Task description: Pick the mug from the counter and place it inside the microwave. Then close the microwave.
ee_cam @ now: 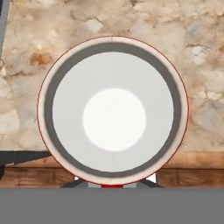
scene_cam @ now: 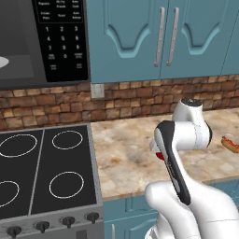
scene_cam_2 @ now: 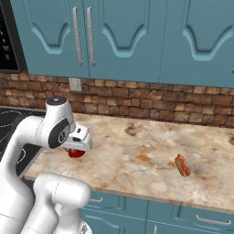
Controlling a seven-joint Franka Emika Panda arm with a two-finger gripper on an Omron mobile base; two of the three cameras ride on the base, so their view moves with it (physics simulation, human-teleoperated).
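Observation:
The red mug (ee_cam: 113, 109) sits right under the hand camera, its white inside facing up. In the base views a red sliver of the mug (scene_cam: 159, 155) (scene_cam_2: 75, 153) shows just below the hand, over the left part of the beige counter (scene_cam: 123, 154) (scene_cam_2: 137, 146) near its front edge. My gripper (ee_cam: 112, 184) (scene_cam_2: 77, 147) points straight down and is shut on the mug at its near side, where a bit of red shows between the tips. I cannot tell whether the mug touches the counter. The microwave (scene_cam: 63, 37) hangs at the upper left, its door closed with the white plate (scene_cam: 3, 61) inside.
A black stovetop (scene_cam: 46, 168) with white rings lies left of the counter, below the microwave. A hotdog (scene_cam_2: 183, 165) (scene_cam: 231, 144) lies on the counter's right part. Teal wall cabinets (scene_cam_2: 114, 36) hang above a brick backsplash (scene_cam: 126, 100).

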